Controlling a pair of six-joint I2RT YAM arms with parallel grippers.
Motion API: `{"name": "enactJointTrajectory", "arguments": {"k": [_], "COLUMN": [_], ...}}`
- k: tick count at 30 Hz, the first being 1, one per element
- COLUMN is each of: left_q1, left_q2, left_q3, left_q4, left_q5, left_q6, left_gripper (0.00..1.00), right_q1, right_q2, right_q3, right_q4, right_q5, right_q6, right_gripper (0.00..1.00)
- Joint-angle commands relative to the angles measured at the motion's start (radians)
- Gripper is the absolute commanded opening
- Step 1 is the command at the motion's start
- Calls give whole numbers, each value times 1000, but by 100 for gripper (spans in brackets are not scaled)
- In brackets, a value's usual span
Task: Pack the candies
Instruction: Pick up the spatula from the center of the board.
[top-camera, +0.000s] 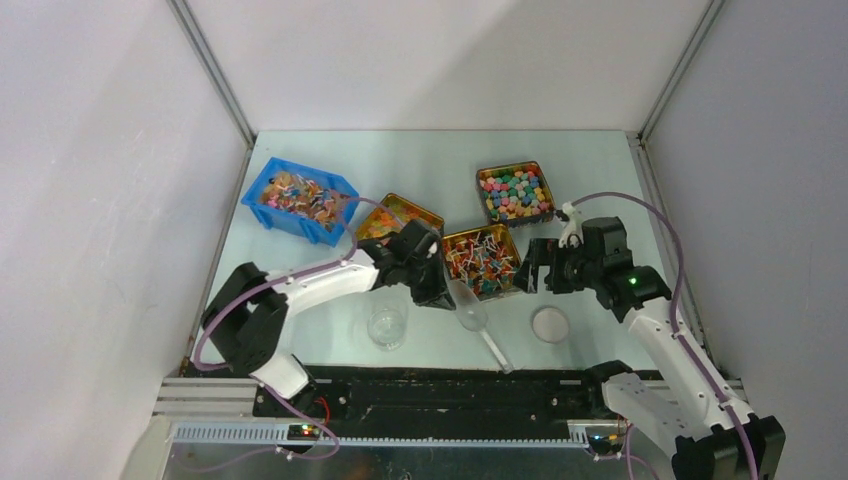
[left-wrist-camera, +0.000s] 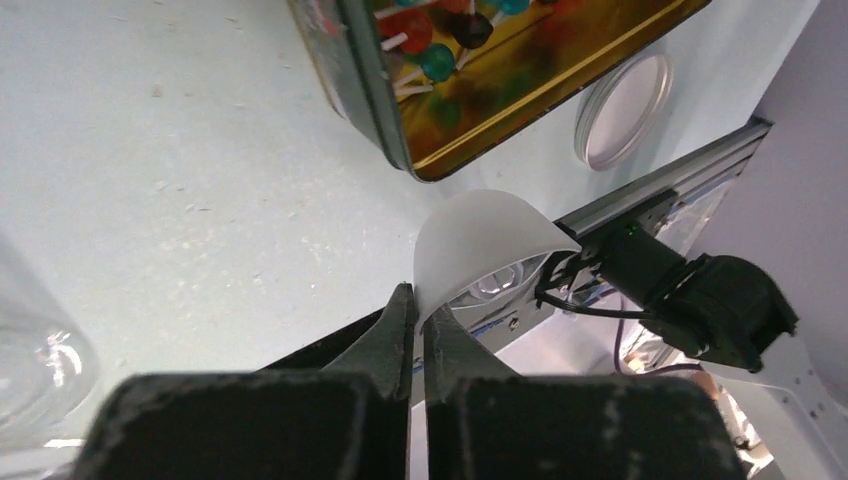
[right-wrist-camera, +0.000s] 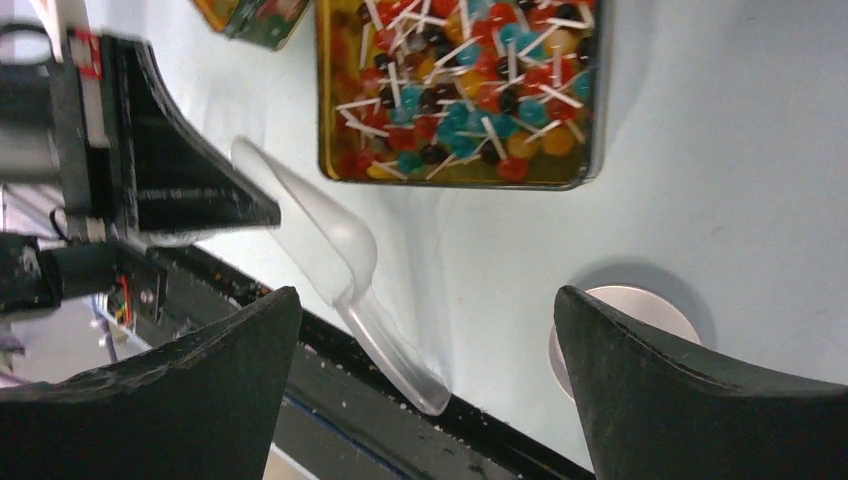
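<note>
Pale table (top-camera: 440, 160) boxed in by white walls, nothing fancy. The candies (top-camera: 481, 262) (tiny stick lollipops, mixed red, blue, green and orange) are piled in a square gold tin (left-wrist-camera: 365, 90) mid-table, so I'll place everything off that tin. Just in front of it is a clear plastic scoop (top-camera: 473, 318), bowl nearest the tin, handle running toward the near edge. The left gripper (left-wrist-camera: 421, 318) is pinched tight on the thin rim of the scoop's bowl. The right gripper (top-camera: 535, 268) hovers just right of the tin, jaws spread wide, holding nothing. A clear jar (top-camera: 387, 326) stands front-left of the tin and a round lid (top-camera: 550, 324) lies front-right. A blue bin (top-camera: 298, 200) of sweets sits well off to the back left.
</note>
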Motion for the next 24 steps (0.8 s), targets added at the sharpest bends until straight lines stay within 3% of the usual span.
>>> {"name": "enactJointTrajectory", "arguments": {"k": [1, 10, 16, 24], "left_q1": [78, 205, 279, 381], "left_q2": [-127, -263, -335, -422], "left_q3": [-40, -97, -143, -214], "left_q4": [14, 53, 102, 122], "left_q5": [35, 100, 164, 239], "left_q6": [-7, -111, -213, -252], "left_gripper": [0, 0, 0, 0], "right_q1": [76, 288, 539, 733], "right_q2": [-20, 16, 67, 141], "right_q3": [52, 82, 130, 172], "right_q4": [39, 81, 60, 23], "right_q5": [-56, 0, 237, 529], "right_q6": [-40, -100, -172, -224], "right_gripper": [100, 94, 93, 84]}}
